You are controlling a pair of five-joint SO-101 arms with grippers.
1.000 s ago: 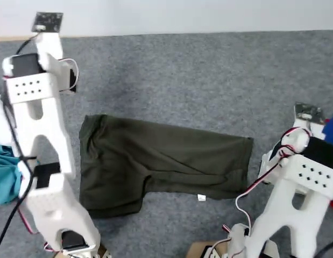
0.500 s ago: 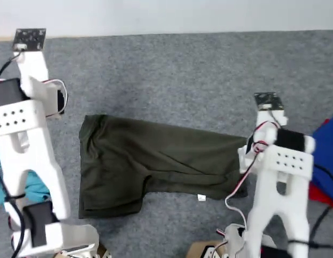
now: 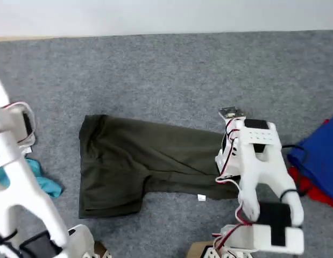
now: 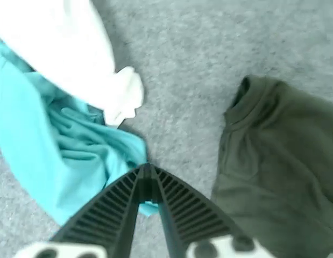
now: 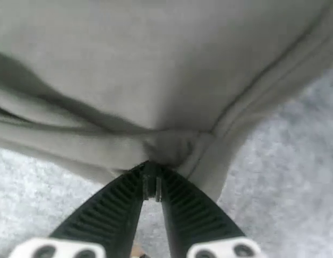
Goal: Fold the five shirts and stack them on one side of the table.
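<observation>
The green shirt (image 3: 155, 161) lies flat on the table (image 3: 171, 70), its long axis from arm to arm. My right jaws are shut near a fold at one end; my left jaws, pressed together, hang beyond the other end.

The olive-green shirt (image 3: 155, 161), plain and dark, sits at the ribbed black right fingers (image 5: 182, 209). By the black left fingers (image 4: 177, 207) lie a turquoise shirt (image 4: 42, 145) and a white shirt (image 4: 75, 59). The table (image 3: 171, 75) is speckled grey. Away from the right fingers are a blue shirt (image 3: 317, 156) and a red shirt (image 3: 311, 192).
</observation>
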